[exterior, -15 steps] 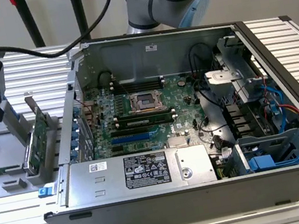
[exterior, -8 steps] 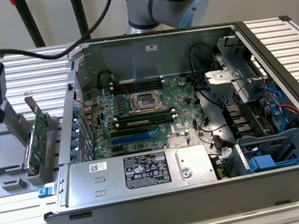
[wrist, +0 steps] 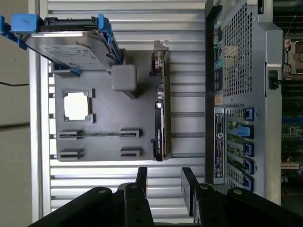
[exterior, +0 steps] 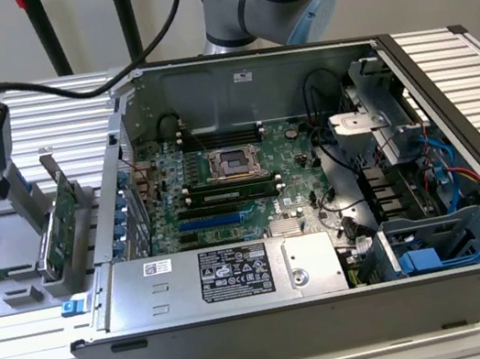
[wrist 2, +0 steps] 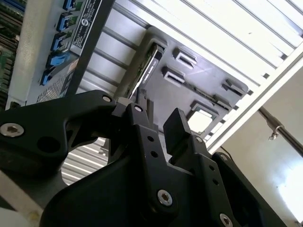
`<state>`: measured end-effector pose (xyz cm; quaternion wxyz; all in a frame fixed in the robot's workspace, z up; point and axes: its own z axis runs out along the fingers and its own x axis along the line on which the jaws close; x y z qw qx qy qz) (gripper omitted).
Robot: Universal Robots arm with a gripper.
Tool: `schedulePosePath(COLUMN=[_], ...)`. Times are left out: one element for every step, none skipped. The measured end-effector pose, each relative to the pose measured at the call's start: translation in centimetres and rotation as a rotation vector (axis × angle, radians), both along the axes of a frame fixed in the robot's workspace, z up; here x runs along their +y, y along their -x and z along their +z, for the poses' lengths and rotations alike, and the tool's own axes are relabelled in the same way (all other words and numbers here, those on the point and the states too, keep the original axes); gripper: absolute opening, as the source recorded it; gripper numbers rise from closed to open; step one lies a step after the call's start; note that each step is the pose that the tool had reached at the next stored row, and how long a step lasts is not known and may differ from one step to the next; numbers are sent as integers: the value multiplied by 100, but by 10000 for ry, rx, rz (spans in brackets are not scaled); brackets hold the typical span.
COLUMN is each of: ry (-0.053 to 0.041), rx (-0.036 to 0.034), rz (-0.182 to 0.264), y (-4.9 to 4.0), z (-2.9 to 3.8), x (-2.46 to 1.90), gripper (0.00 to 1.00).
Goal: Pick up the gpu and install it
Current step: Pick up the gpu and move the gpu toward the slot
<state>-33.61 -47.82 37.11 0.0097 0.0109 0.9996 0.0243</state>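
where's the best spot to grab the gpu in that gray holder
Likely the free upper edge of the gpu, from above, pinching its two flat faces: it stands on edge in the gray holder, with its lower edge seated in supports.

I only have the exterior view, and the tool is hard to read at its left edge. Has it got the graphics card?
Observer: No. In the first wrist view the tool is open with nothing between its fingers. The graphics card stands on edge in the gray tray, apart from the tool.
Operator: Lined up with it?
Observer: Roughly. In that view the card's long edge points toward the gap between the fingers.
Operator: Anything else close by?
Observer: A drive in a blue carrier sits by the tray's corner farthest from the tool.
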Motion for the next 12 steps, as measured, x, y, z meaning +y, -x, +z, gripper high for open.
schedulePosePath(ry=[0, 0, 0, 0, 0, 1, 0, 1, 0, 0, 0, 0], rx=[0, 0, 0, -1, 0, 0, 0, 0, 0, -1, -1, 0], rz=[4, 8, 11, 14, 18, 22, 25, 29, 33, 37, 40, 42], y=[0, 0, 0, 0, 0, 0, 0, 0, 0, 0, 0, 0], z=[-5, -10, -14, -19, -24, -28, -32, -37, -41, -46, -50, -54], x=[0, 0, 0, 0, 0, 0, 0, 0, 0, 0, 0, 0], gripper=[100, 100, 100, 100, 100, 100, 100, 100, 100, 100, 100, 100])
